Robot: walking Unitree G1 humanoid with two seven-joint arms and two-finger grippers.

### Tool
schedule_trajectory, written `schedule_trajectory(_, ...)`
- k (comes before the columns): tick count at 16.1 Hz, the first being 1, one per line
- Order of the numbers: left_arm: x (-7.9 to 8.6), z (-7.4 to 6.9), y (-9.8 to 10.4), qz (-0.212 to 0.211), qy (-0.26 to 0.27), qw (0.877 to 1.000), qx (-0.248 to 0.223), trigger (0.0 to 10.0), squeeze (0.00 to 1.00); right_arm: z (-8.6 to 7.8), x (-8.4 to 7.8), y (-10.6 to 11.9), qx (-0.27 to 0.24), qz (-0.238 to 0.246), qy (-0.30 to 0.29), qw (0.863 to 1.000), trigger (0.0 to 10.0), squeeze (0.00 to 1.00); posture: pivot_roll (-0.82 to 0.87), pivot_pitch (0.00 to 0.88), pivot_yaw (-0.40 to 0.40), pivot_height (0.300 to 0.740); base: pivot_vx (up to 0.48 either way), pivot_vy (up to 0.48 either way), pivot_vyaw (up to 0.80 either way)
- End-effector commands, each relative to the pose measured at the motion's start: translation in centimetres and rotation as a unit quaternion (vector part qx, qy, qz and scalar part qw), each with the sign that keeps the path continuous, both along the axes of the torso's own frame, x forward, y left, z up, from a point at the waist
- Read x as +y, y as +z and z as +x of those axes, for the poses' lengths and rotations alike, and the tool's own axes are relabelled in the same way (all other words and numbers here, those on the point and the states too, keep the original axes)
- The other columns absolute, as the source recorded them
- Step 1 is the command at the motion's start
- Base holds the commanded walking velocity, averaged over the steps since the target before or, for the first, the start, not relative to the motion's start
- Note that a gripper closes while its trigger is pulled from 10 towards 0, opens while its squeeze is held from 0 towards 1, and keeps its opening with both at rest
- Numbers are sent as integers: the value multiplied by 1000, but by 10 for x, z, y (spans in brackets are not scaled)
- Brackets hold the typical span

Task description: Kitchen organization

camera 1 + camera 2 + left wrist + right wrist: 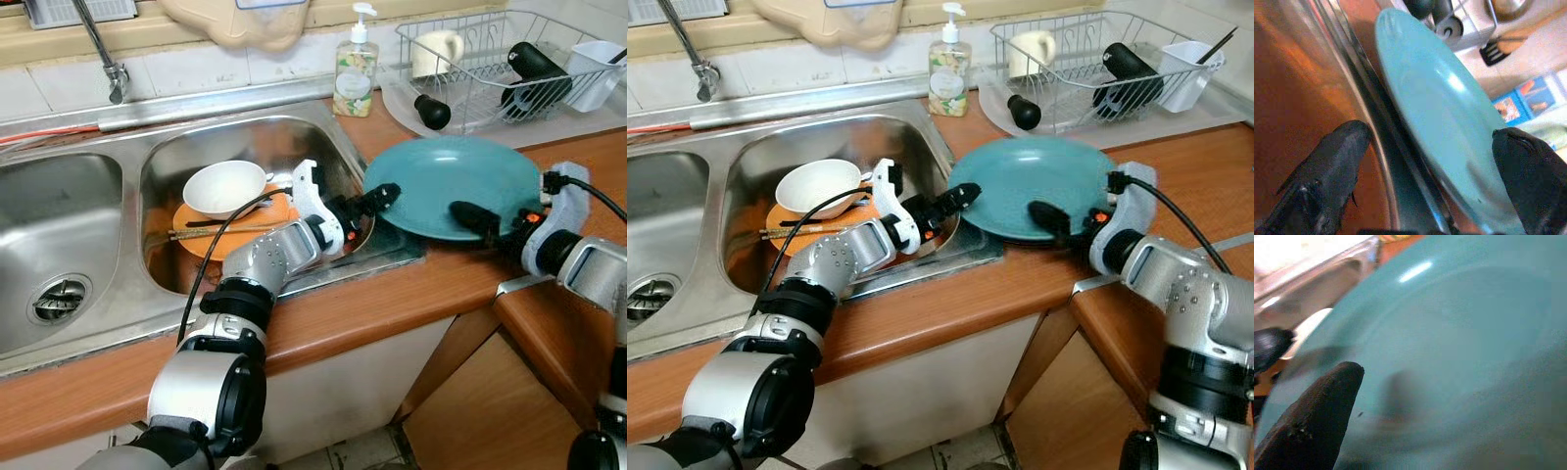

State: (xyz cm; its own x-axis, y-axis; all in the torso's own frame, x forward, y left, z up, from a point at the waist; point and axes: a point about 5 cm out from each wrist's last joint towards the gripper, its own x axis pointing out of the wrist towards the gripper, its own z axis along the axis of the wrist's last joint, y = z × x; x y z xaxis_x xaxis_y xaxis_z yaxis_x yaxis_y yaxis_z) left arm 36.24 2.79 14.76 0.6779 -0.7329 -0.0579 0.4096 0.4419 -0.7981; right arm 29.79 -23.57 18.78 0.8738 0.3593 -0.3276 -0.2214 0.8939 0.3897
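A glossy round teal plate rests on the wooden counter beside the steel sink. The left gripper straddles its rim, fingers apart; the right gripper pinches its near edge.

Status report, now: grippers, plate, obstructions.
Left gripper open, jaws straddling the teal plate rim at the sink edge. Right gripper on the plate's near side, grip unclear. Dish rack behind.

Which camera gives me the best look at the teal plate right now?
The left eye view: the whole plate shows on the counter beside the sink, between both end effectors. The right eye view shows much the same. The left wrist view catches its edge side-on; the right wrist view gives a blurred close-up of its face.
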Motion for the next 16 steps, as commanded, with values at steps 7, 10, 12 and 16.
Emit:
schedule_trajectory(7, 1, 4, 7, -17, 11, 1000, -13, 0, 0, -2, 13, 6, -21, 22, 22, 999, 10000, 0, -205, 0, 67, 740, 0, 0, 0)
schedule_trajectory(10, 8, 5, 9, -9, 16, 999, -29, 667, 0, 1, 9, 4, -20, 41, -12, 999, 0, 0, -203, 0, 69, 740, 0, 0, 0)
schedule_trajectory(12, 16, 5, 10, -3, 17, 999, -45, 1686, 0, 3, 5, 1, -15, 55, -36, 998, 0, 0, -200, 0, 67, 740, 0, 0, 0)
schedule_trajectory(16, 29, 3, 12, 23, 18, 997, -77, 10000, 0, 4, 7, 1, -15, 66, -39, 997, 0, 0, -194, 0, 63, 740, 0, 0, 0)
